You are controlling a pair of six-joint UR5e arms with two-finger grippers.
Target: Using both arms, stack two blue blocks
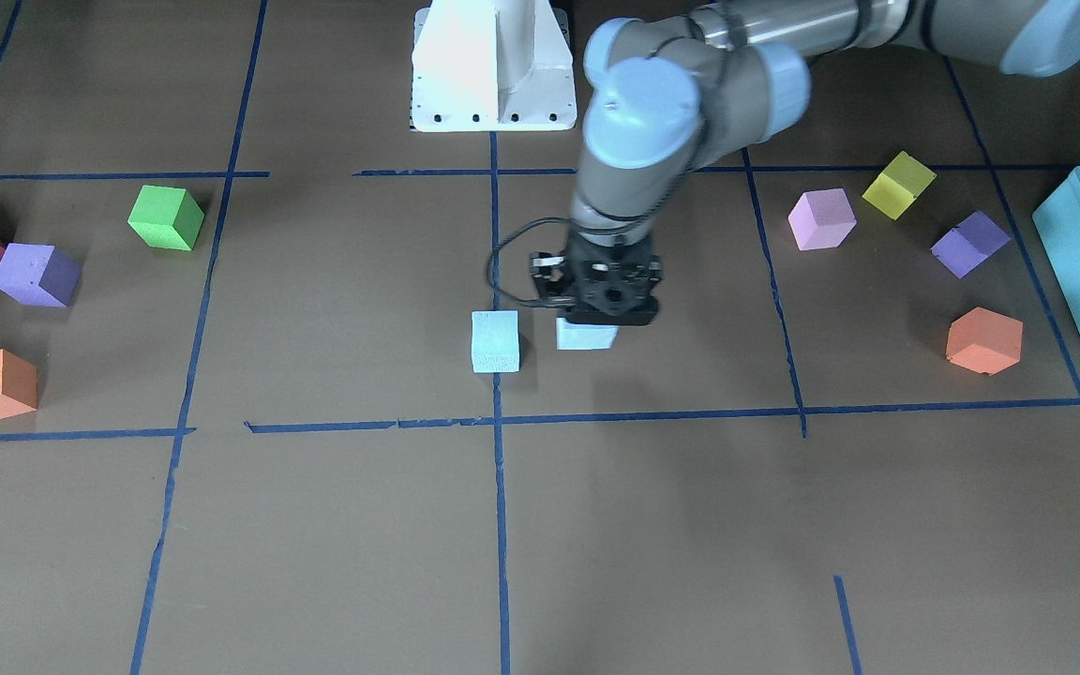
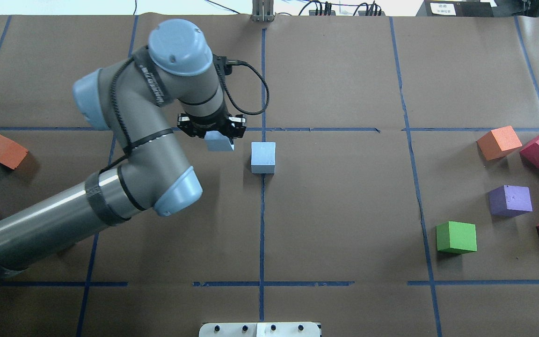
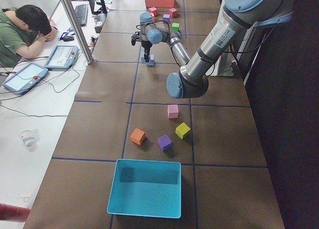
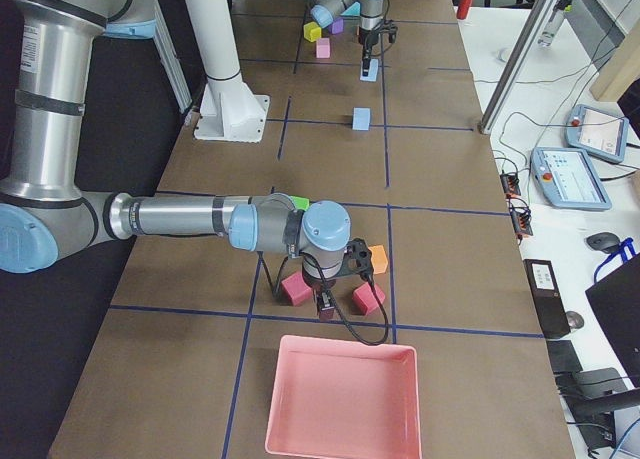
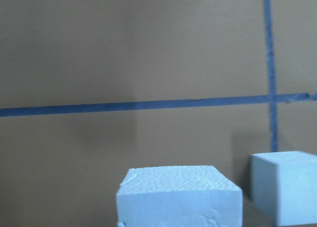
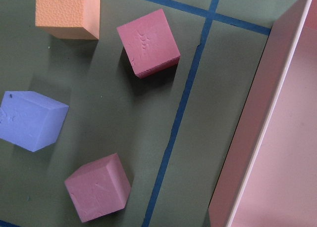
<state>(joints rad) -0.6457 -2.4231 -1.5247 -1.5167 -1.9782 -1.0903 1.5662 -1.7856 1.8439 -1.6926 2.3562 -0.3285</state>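
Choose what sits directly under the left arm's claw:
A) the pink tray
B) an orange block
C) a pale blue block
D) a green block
C: in the overhead view the left claw hangs right over a pale blue block, while a second pale blue block stands apart from it on the blue tape line.

Cyan block (image 1: 587, 337) half under left end effector (image 1: 607, 311)

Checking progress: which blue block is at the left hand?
The block under the left hand; the other block stands apart, on the tape line.
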